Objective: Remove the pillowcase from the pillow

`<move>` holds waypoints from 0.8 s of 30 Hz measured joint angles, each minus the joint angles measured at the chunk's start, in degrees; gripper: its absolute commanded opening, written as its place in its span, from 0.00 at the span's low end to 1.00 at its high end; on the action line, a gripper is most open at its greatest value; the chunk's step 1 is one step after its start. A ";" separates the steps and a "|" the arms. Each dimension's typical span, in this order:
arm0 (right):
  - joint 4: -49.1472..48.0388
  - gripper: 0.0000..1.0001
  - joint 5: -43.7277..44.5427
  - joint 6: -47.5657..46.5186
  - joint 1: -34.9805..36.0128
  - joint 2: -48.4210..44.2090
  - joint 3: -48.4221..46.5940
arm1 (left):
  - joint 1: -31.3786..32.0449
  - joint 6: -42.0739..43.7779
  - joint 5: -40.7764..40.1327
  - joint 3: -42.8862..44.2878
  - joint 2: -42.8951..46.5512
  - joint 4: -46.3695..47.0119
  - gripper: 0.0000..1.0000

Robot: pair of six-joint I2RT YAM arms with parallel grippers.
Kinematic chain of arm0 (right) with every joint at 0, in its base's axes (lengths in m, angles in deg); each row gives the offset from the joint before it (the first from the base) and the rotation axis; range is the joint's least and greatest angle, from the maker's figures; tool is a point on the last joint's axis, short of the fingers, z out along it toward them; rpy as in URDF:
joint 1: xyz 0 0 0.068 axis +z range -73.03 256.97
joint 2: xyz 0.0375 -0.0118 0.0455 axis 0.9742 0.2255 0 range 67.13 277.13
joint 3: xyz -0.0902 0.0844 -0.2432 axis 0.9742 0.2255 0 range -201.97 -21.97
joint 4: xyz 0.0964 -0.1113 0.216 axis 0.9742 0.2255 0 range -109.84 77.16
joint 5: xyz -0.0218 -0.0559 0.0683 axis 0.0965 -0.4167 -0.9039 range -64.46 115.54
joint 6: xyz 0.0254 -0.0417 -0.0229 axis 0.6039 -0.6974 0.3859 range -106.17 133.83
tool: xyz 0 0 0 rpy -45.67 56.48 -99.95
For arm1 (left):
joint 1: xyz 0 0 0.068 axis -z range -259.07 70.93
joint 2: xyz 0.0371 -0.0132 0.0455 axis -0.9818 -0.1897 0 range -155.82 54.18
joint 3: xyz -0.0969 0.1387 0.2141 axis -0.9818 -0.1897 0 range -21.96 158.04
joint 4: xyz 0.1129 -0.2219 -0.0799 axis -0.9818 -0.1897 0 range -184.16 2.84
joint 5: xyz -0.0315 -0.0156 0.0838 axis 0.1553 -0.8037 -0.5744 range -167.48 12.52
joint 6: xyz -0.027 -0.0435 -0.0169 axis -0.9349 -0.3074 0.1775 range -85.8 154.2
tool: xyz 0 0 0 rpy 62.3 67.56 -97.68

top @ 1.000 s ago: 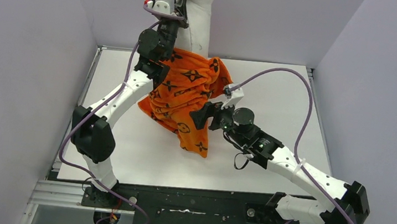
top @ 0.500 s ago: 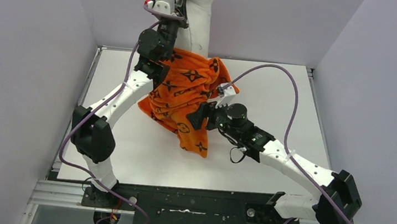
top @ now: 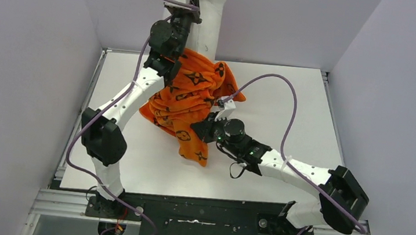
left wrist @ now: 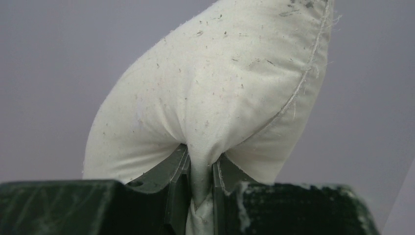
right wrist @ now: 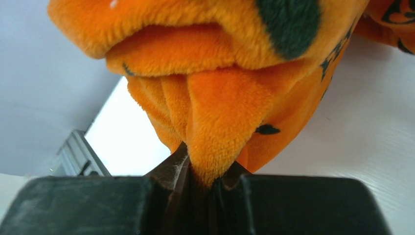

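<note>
Top external: white tbl [top: 147, 169], grey walls [top: 23, 75]

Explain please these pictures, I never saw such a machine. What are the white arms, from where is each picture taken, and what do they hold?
These are two robot arms bolted at the near edge of a white table. The wide picture comes from a camera above and behind them; each close-up comes from a camera on one wrist. The left fingers are shut on a white pillow, lifted high. The right fingers are shut on the orange pillowcase, which covers the pillow's lower part.
</note>
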 measured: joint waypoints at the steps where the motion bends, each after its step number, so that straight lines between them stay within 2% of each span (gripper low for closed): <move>1: -2.47 0.00 1.42 0.76 1.22 0.09 0.94 | 0.00 0.20 0.04 3.08 -1.55 -2.19 0.00; 8: -15.93 0.00 11.21 6.97 8.02 3.82 5.66 | -1.14 -0.66 1.49 25.94 -13.35 -19.39 0.00; 11: -11.78 0.00 10.45 8.26 10.23 5.81 7.45 | -2.91 -1.22 1.99 39.19 -19.76 -22.29 0.00; 16: -1.51 0.00 6.84 9.05 13.88 12.35 9.73 | -7.87 -3.26 2.03 39.36 -17.29 -18.93 0.00; 24: 1.70 0.00 4.85 9.31 13.79 14.27 6.73 | -9.90 -4.22 1.95 38.27 -15.30 -16.04 0.00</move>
